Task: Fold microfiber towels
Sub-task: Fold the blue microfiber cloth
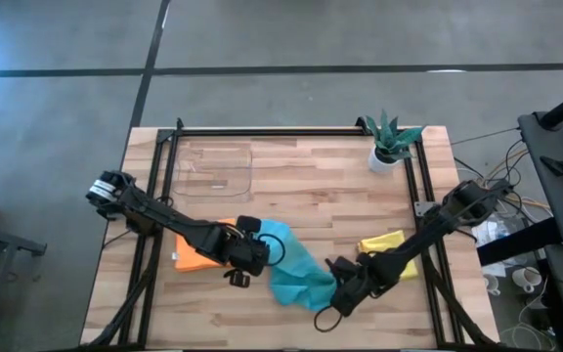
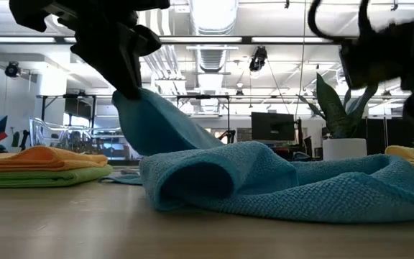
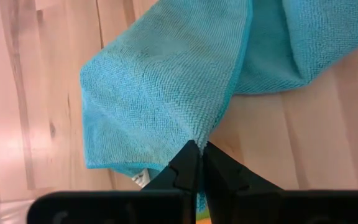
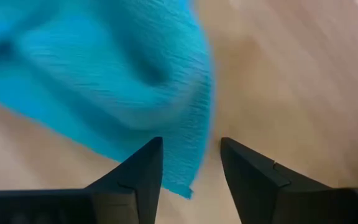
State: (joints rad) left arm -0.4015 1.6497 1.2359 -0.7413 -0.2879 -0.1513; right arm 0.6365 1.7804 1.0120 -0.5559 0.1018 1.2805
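Observation:
A teal blue towel (image 1: 296,274) lies crumpled on the wooden table, its left end raised off the wood. My left gripper (image 3: 201,150) is shut on that raised end, and shows in the low view (image 2: 124,65) above the table. My right gripper (image 4: 191,158) stands open over the towel's right end (image 1: 328,286), pointing down. A corner of the towel (image 4: 188,168) lies between its fingers; I cannot tell whether they touch it. An orange towel (image 1: 195,256) lies folded on a lime green one (image 2: 42,177) at the left. A yellow towel (image 1: 383,241) lies at the right, partly under the right arm. My left gripper pinches the teal towel's hemmed edge (image 3: 199,138) between its two shut fingers, right at their tips. The fingers slant down from the table's left. The held end is lifted clear (image 2: 139,108), and the cloth slopes slack from it down to the bunched part (image 2: 264,180) on the table.
A clear plastic tray (image 1: 213,168) sits at the far left of the table, and a small potted plant (image 1: 391,145) at the far right corner. Black frame rails (image 1: 262,130) run along the far and side edges. Bare wood shows along the near edge.

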